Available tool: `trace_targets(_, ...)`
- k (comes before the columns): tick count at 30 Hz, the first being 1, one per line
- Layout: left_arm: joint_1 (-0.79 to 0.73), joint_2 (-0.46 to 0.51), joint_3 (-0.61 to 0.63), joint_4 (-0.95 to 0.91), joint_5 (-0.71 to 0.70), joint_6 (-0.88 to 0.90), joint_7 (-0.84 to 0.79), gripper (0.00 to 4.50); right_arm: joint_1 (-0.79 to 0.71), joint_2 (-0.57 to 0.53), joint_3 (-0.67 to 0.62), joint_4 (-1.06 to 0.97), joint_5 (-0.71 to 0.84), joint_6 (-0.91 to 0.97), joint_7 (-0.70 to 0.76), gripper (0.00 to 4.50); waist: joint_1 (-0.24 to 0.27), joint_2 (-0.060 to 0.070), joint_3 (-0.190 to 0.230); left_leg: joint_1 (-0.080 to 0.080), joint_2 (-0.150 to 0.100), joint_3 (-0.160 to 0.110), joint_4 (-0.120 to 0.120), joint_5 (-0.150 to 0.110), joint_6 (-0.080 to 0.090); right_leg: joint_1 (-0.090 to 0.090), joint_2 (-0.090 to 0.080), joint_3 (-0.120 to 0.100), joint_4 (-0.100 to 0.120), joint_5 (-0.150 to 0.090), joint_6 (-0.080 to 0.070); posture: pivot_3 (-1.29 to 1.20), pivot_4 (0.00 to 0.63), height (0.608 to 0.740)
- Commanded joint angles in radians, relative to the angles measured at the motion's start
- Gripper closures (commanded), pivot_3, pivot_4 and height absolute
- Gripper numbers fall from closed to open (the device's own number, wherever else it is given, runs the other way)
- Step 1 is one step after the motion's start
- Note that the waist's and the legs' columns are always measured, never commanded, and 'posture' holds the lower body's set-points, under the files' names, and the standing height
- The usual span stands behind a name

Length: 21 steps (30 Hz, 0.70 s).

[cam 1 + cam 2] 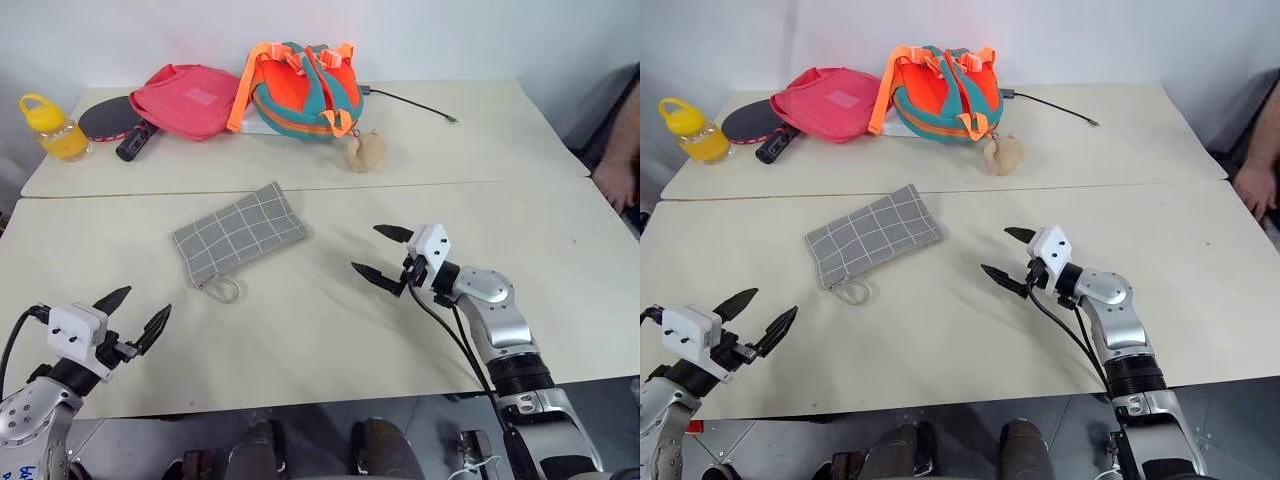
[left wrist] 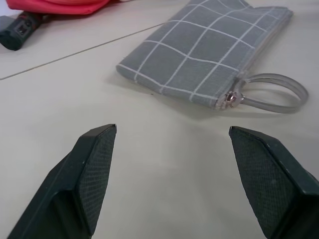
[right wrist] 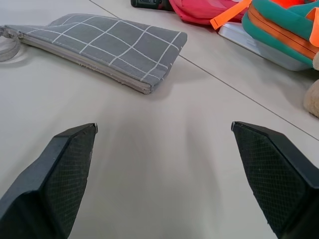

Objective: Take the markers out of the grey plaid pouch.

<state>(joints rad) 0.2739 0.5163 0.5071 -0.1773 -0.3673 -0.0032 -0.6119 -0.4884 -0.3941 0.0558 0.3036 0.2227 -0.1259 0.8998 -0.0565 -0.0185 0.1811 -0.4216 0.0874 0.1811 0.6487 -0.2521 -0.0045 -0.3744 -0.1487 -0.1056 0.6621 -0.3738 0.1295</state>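
Observation:
The grey plaid pouch [image 1: 238, 235] lies flat on the cream table [image 1: 300, 330], zipped shut, its grey loop [image 1: 222, 290] toward the near edge. No markers show; they are hidden. My left gripper [image 1: 132, 315] hovers open near the table's front left corner, short of the pouch [image 2: 209, 55], nothing between its fingers. My right gripper [image 1: 380, 255] is open to the right of the pouch [image 3: 104, 42], pointing toward it, with a stretch of bare table in between.
At the back stand a pink-red bag [image 1: 188, 98], an orange-teal backpack [image 1: 305, 88], a yellow bottle [image 1: 52, 128], a black paddle [image 1: 115, 122], a small beige toy [image 1: 366, 152] and a cable [image 1: 415, 105]. A person's arm [image 1: 618, 165] rests at the right edge.

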Motion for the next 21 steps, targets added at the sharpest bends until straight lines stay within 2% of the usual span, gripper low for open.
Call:
trace_targets(1,0.002,0.015,0.009,0.008,0.014,-0.044,-0.009,0.66,0.0,-0.02,-0.029,-0.043,0.015,-0.003,-0.003,0.0,0.0,0.0,0.0,0.0,0.0,0.0,0.0,0.0,0.0,0.0,0.0,0.0,0.0,0.0,0.0,0.0,0.15,0.74)
trace_targets(9,-0.01,0.046,0.006,0.047,0.009,-0.115,-0.077,0.66,0.006,-0.017,-0.027,-0.059,0.016,0.005,-0.011,0.0,0.0,0.0,0.0,0.0,0.0,0.0,0.0,0.0,0.0,0.0,0.0,0.0,0.0,0.0,0.0,0.0,0.15,0.74)
trace_targets(13,-0.045,0.099,0.007,0.142,0.124,-0.268,-0.07,0.66,0.004,-0.018,-0.016,-0.083,0.01,0.011,-0.01,0.0,0.0,0.0,0.0,0.0,0.0,0.0,0.0,0.0,0.0,0.0,0.0,0.0,0.0,0.0,0.0,0.0,0.15,0.74)
trace_targets(17,-0.116,0.142,0.009,0.233,0.161,-0.366,-0.054,0.66,-0.008,-0.021,-0.001,-0.127,0.014,0.039,0.004,0.0,0.001,0.0,0.0,0.0,0.0,0.0,0.0,0.0,0.0,0.0,0.0,0.0,0.0,0.0,0.0,0.0,0.15,0.74)
trace_targets(21,-0.177,0.194,-0.061,0.336,0.247,-0.491,-0.078,0.66,-0.018,0.007,0.036,-0.175,0.012,0.067,0.009,0.0,-0.001,0.0,0.0,0.0,0.0,0.001,-0.001,0.0,0.0,-0.001,0.0,0.0,0.0,0.0,0.0,0.0,0.15,0.74)
